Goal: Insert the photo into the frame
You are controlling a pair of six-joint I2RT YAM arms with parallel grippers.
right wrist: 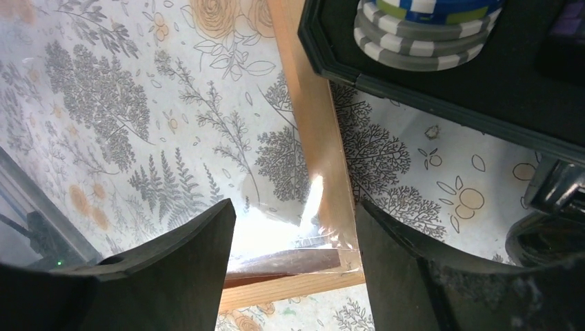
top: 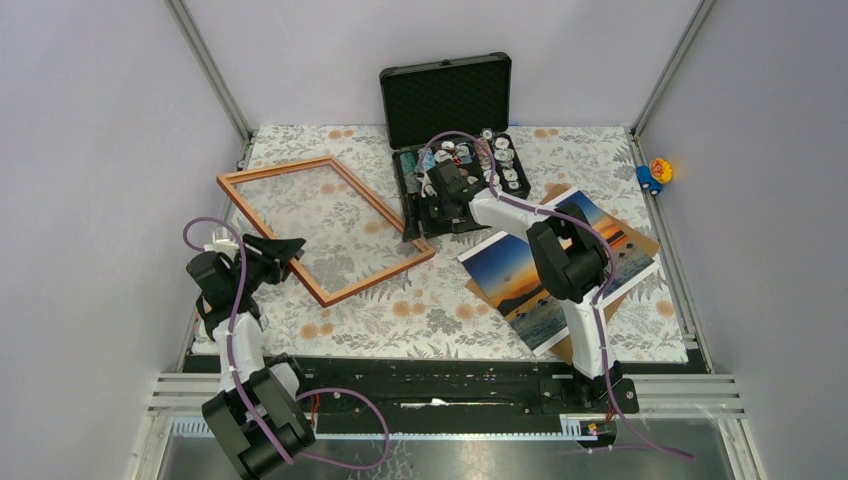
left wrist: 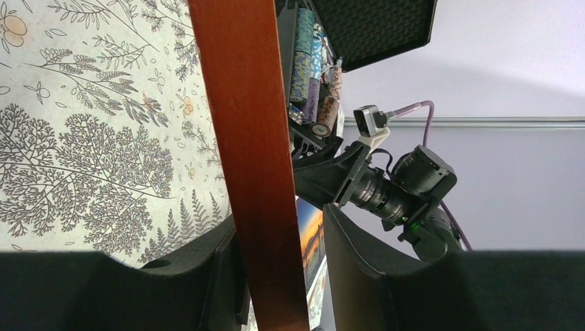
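Observation:
The orange-brown wooden frame (top: 273, 168) is tilted over the flowered cloth, its left side raised, left of centre. My left gripper (top: 288, 246) is at its near-left rail. In the left wrist view the rail (left wrist: 248, 138) runs between the jaws of that gripper (left wrist: 279, 215), touching one finger with a gap to the other. My right gripper (top: 428, 222) is open over the frame's right corner (right wrist: 310, 124), where a clear sheet (right wrist: 276, 227) glares. The sunset photo (top: 520, 275) lies face up on the right, and a strip of it shows in the left wrist view (left wrist: 310, 234).
A brown cardboard backing board (top: 645, 240) lies under the photo. An open black case of chips (top: 450, 100) stands at the back centre, right beside the frame's corner (right wrist: 428, 89). A small blue and yellow toy (top: 655, 172) sits at the right edge.

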